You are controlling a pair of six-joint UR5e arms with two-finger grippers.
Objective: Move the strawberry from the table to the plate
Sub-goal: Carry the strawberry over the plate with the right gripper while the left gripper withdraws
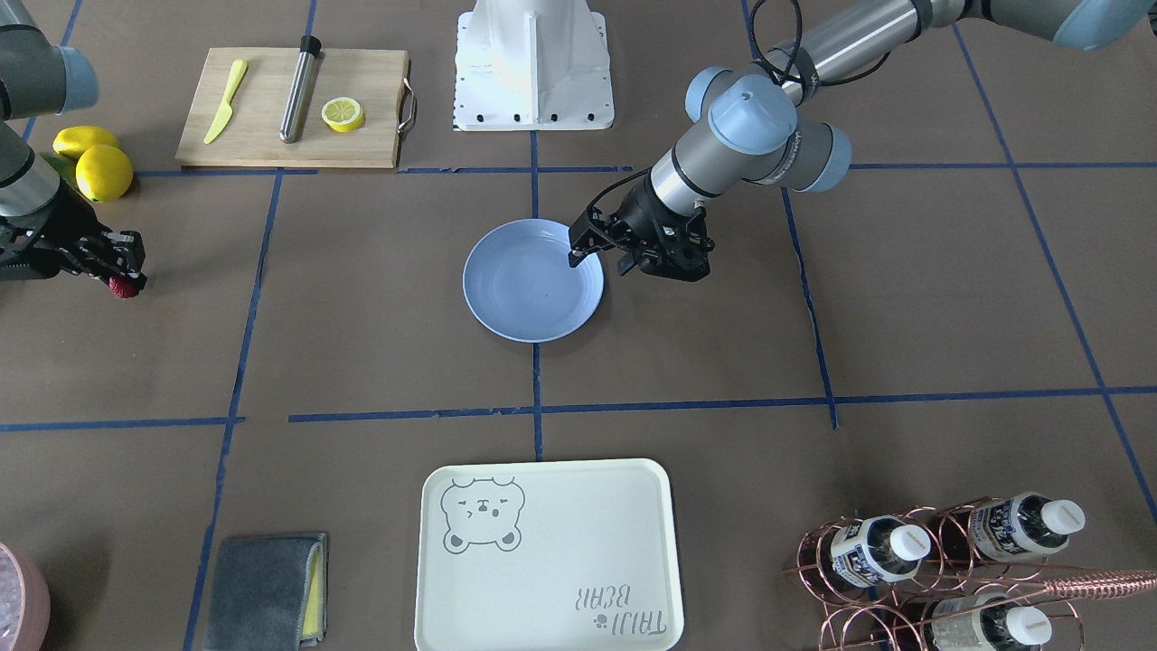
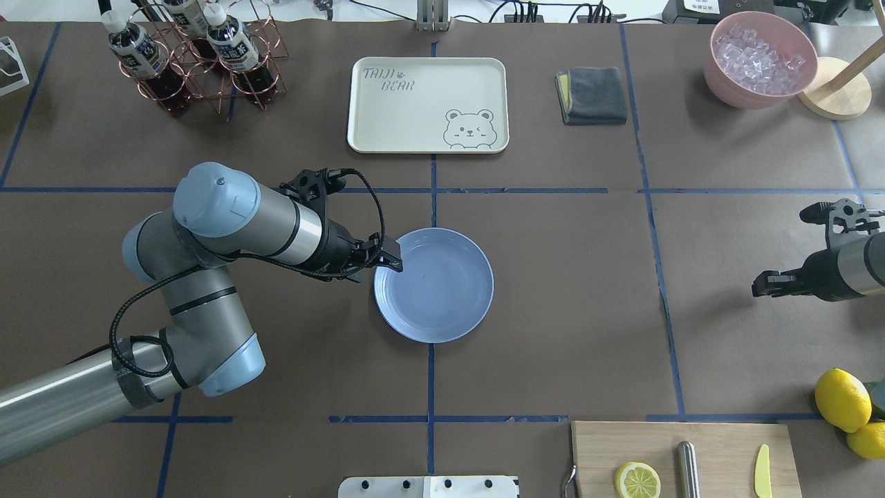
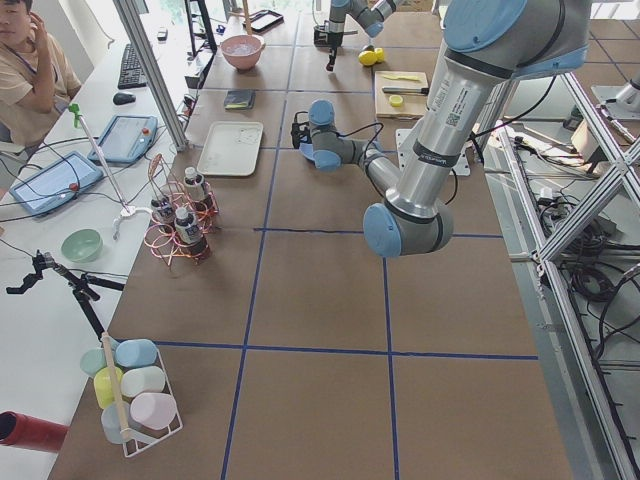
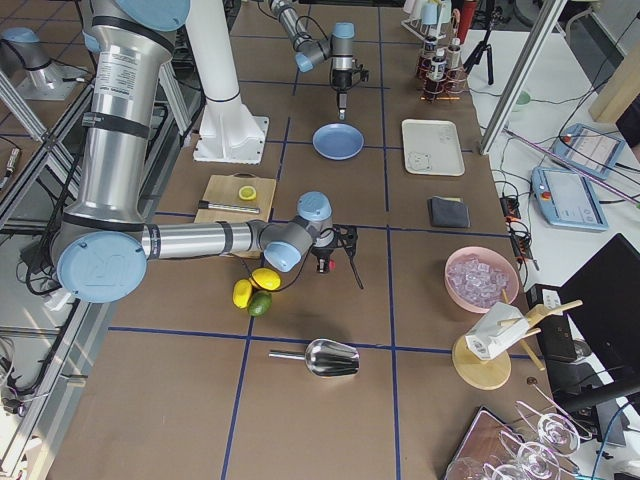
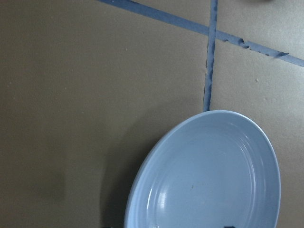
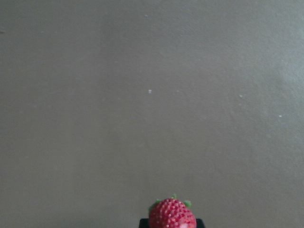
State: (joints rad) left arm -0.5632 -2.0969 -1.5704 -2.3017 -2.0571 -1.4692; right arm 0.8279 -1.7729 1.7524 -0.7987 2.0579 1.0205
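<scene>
Bear-printed tray (image 1: 542, 551) nearest me in the front view; I see left end effector (image 1: 600, 263) spread wide at the plate (image 1: 529, 294) rim, right end effector (image 1: 125, 278) pinching the strawberry (image 1: 124, 287), well apart from the plate, near lemons (image 1: 104, 172). Overhead: plate centred on surface (image 2: 553, 311). Right wrist: strawberry low, surface beyond.

A wooden cutting board (image 1: 262, 108) carried a lemon half (image 1: 343, 114), a yellow knife (image 1: 225, 101) and a steel rod (image 1: 299, 90), near two whole lemons (image 1: 104, 172).
</scene>
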